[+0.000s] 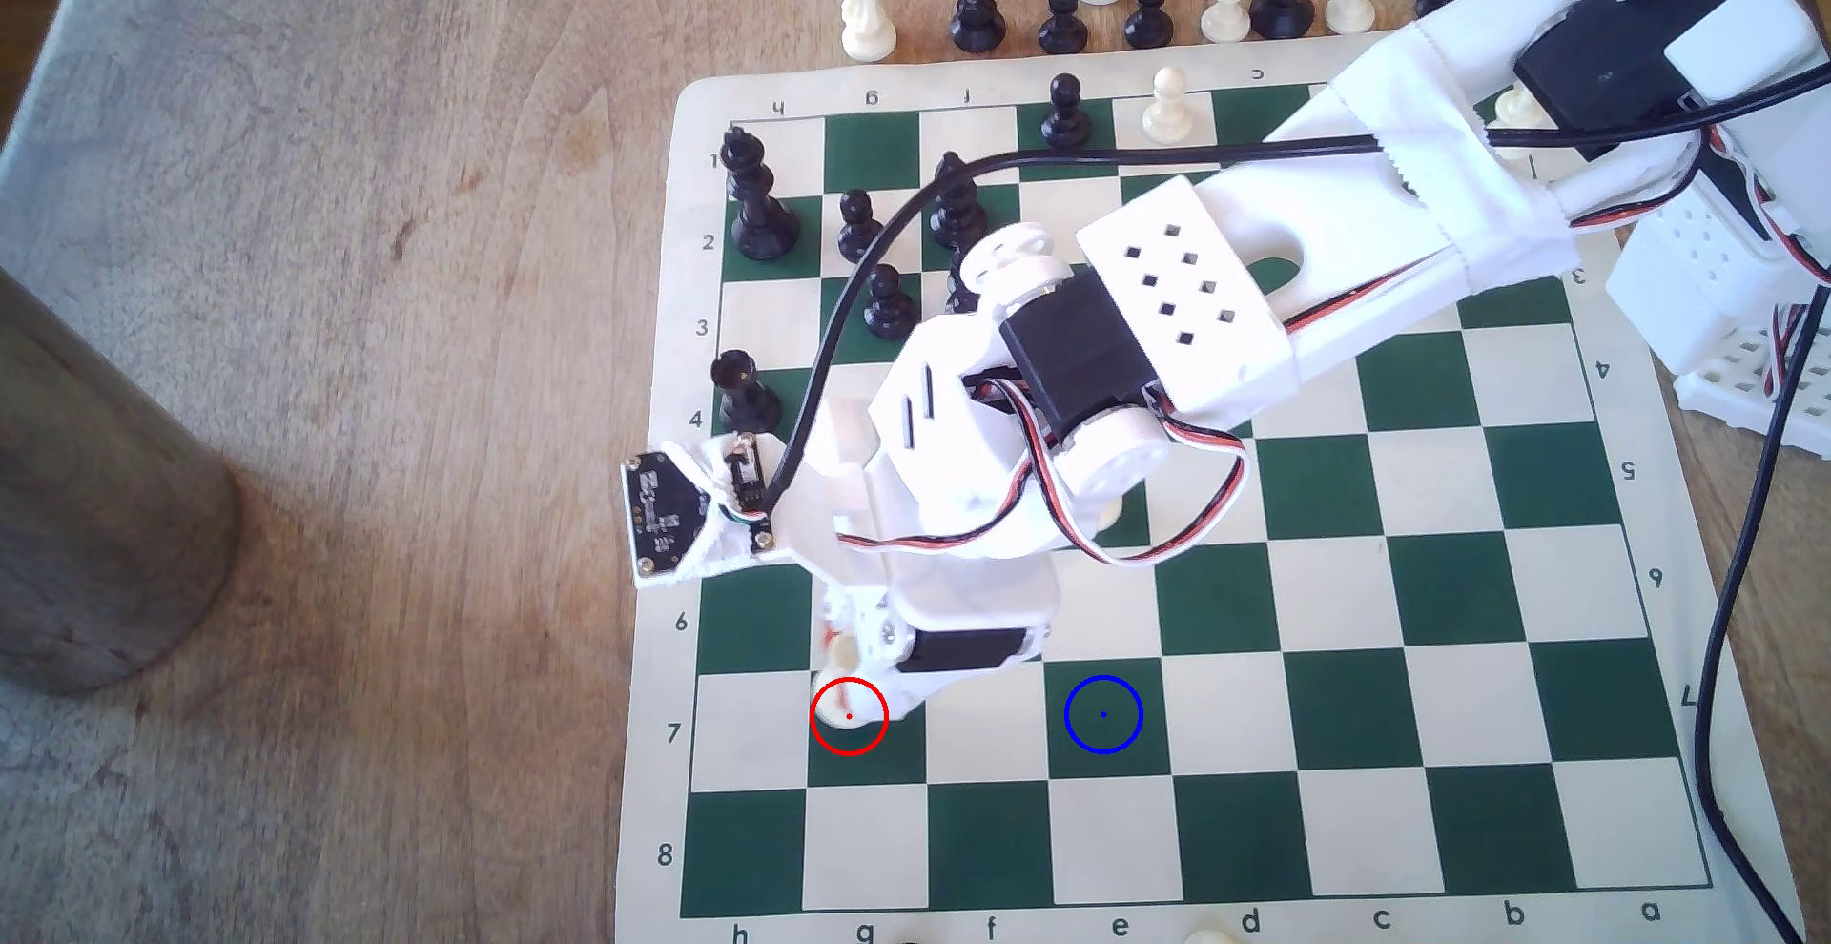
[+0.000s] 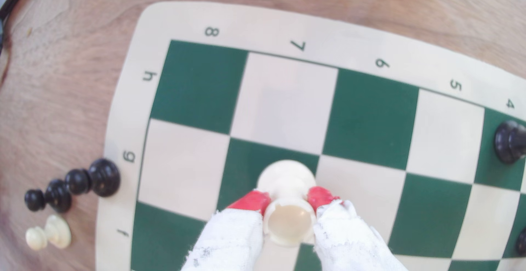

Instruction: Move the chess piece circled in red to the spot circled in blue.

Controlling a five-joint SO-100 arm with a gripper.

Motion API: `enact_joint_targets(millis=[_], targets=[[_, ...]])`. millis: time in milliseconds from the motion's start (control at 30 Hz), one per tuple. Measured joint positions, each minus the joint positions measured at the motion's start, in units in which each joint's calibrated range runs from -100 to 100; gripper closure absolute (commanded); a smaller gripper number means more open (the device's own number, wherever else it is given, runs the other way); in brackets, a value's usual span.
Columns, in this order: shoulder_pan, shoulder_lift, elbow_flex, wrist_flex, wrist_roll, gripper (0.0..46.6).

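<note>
the gripper [image 2: 289,200] is clamped on one cream rook [image 2: 287,202], its two red-tipped fingers [image 2: 252,201] pressing either side of the neck. the rook's base sits on the green square with the red ring [image 1: 849,716]. the blue-ringed spot [image 1: 1103,714] lies two squares toward the exterior view's right. beside the board [image 2: 182,18] lie two black pawns [image 2: 74,185] and one cream pawn [image 2: 48,232].

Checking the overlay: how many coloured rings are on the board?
2, in the exterior view: red ring on g7 around the rook, blue ring on bare e7. The arm could hide more.
</note>
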Motion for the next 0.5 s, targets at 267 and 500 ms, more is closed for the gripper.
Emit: enact_joint_targets(millis=[267, 500], targets=[[0.9, -3.1, -4.8, 15.5, -0.3, 46.4], [-2.3, -8.0, -1.8, 17.3, -0.3, 46.4]])
